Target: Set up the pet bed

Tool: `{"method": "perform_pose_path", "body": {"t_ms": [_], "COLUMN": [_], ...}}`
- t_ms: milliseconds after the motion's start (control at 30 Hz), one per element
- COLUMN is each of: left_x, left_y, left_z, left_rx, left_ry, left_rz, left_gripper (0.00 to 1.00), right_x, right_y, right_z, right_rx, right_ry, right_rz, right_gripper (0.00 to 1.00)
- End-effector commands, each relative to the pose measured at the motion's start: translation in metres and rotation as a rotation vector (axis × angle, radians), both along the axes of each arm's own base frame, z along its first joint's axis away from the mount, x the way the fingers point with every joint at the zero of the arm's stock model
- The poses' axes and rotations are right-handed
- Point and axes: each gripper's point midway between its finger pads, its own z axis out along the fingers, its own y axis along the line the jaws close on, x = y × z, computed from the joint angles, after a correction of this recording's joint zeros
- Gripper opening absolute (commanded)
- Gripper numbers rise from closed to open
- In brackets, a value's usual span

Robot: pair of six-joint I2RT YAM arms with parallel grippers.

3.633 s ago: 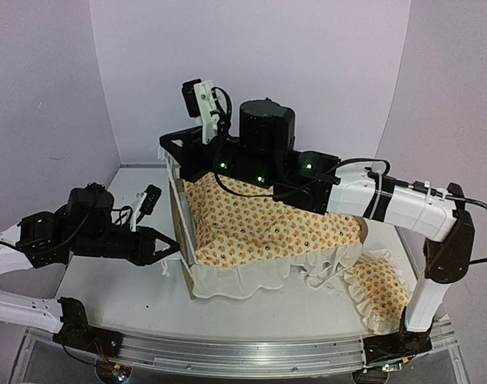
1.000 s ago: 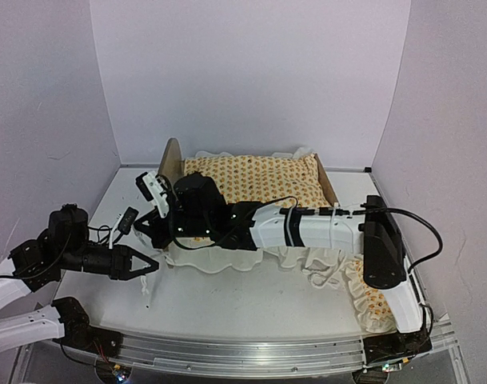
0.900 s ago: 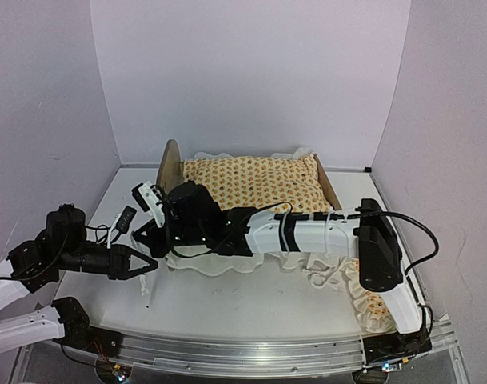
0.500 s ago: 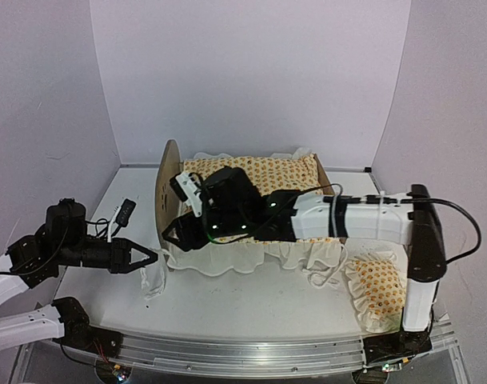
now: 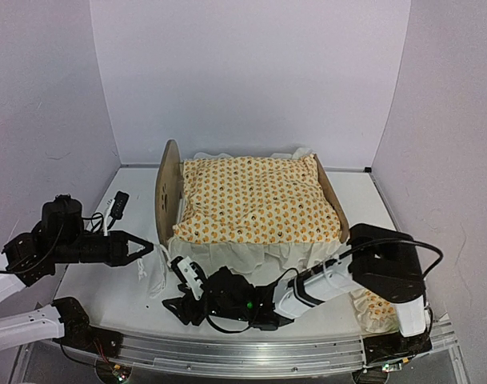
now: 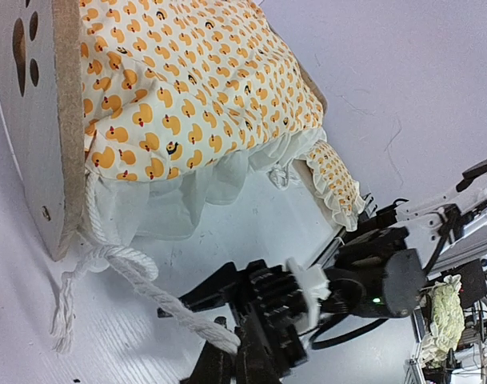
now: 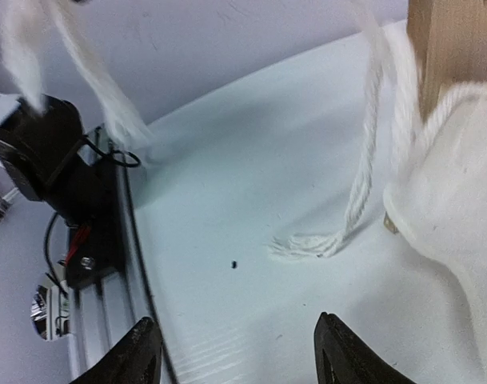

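The pet bed (image 5: 166,192) stands mid-table, its round wooden end board (image 6: 35,120) with paw cutouts on the left. The duck-print quilt (image 5: 259,200) covers the bed and hides the mattress, its white ruffle hanging over the near side. My left gripper (image 5: 145,248) hovers left of the bed, shut on a white rope (image 6: 147,288) that runs to the bed's near-left corner. My right gripper (image 5: 177,302) sits low in front of the bed, open and empty over bare table (image 7: 243,364). The rope's frayed end (image 7: 319,242) lies just ahead of it.
The matching ruffled pillow (image 6: 335,180) lies at the front right, mostly behind my right arm's elbow (image 5: 387,272). A small black part (image 5: 117,203) sits at the table's far right corner. The aluminium rail (image 5: 251,356) runs along the near edge.
My right arm pulled back off the bed and down to the table's front edge, and its jaws opened. The quilt now lies spread over the bed. The left gripper drifted slightly left, still holding the rope.
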Motion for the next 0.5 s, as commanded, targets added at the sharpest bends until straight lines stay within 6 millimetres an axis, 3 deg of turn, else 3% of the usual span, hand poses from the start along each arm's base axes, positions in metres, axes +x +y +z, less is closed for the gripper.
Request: {"method": "perform_pose_path", "body": {"t_ms": [0,133,467], "left_x": [0.0,-0.003,-0.01], "left_y": [0.003,0.001,0.006], "left_z": [0.048,0.051,0.061], "left_rx": [-0.087,-0.09,-0.111], "left_ry": [-0.11,-0.107,-0.122], "left_rz": [0.012,-0.009,-0.012], "left_gripper": [0.0,0.0,0.0], "right_x": [0.039,0.057,0.076], "right_y": [0.017,0.022,0.059], "right_z": [0.057,0.029,-0.013], "right_rx": [0.303,0.309,0.331], "right_ry": [-0.061,-0.036,-0.047], "right_rz": [-0.16,-0.271,-0.337], "right_gripper": [0.66,0.66,0.56]}}
